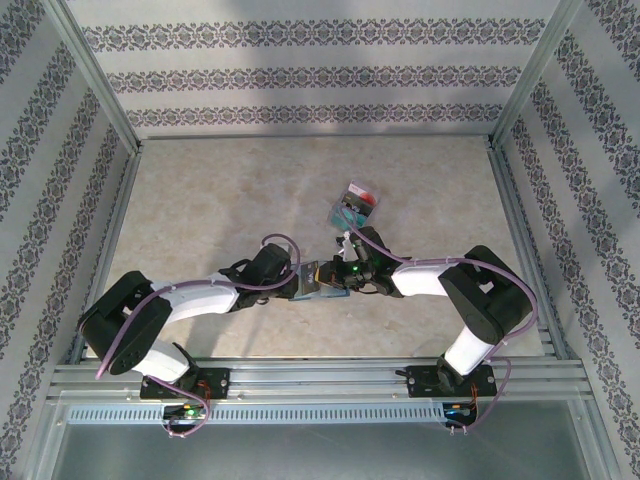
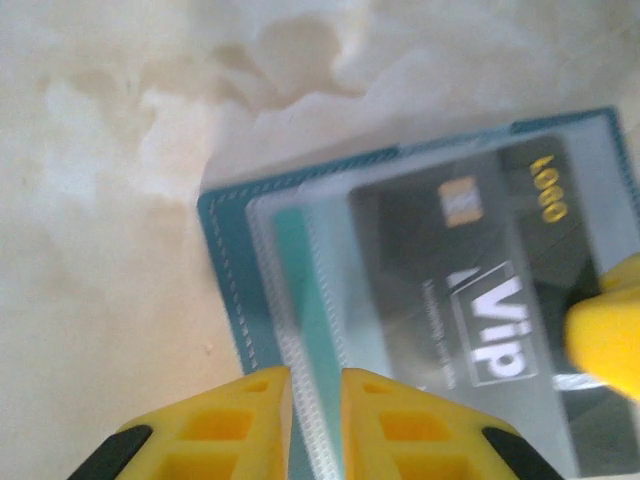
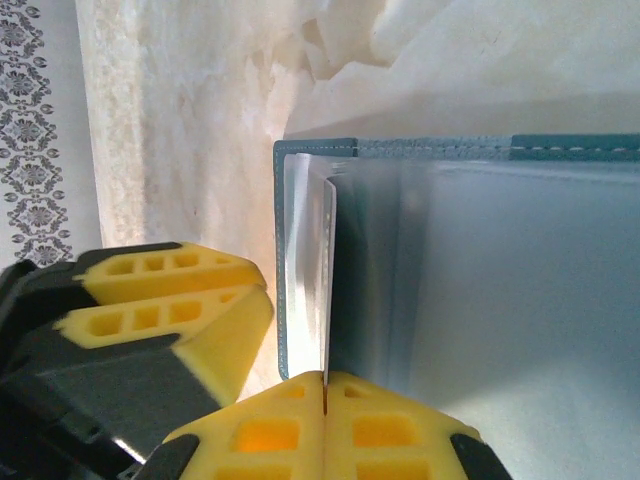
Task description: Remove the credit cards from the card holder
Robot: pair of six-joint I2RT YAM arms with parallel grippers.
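Note:
The card holder [image 1: 314,279] lies open on the table between both grippers. In the left wrist view its blue-grey stitched border [image 2: 222,262] frames clear sleeves with a dark "VIP" card [image 2: 470,290] and a teal card [image 2: 300,280] inside. My left gripper [image 2: 316,375] is at the holder's near edge, a narrow gap between its fingers. My right gripper [image 3: 325,382] is shut on one of the holder's clear sleeves, seen edge-on. One right finger [image 2: 606,335] shows at the VIP card's end. A small clear box with red and teal contents lies farther back.
The left gripper's yellow fingers [image 3: 170,310] sit close beside the right gripper at the holder's left edge. Metal rails [image 1: 320,375] run along the near side and patterned walls [image 1: 300,75] enclose the beige table [image 1: 220,200].

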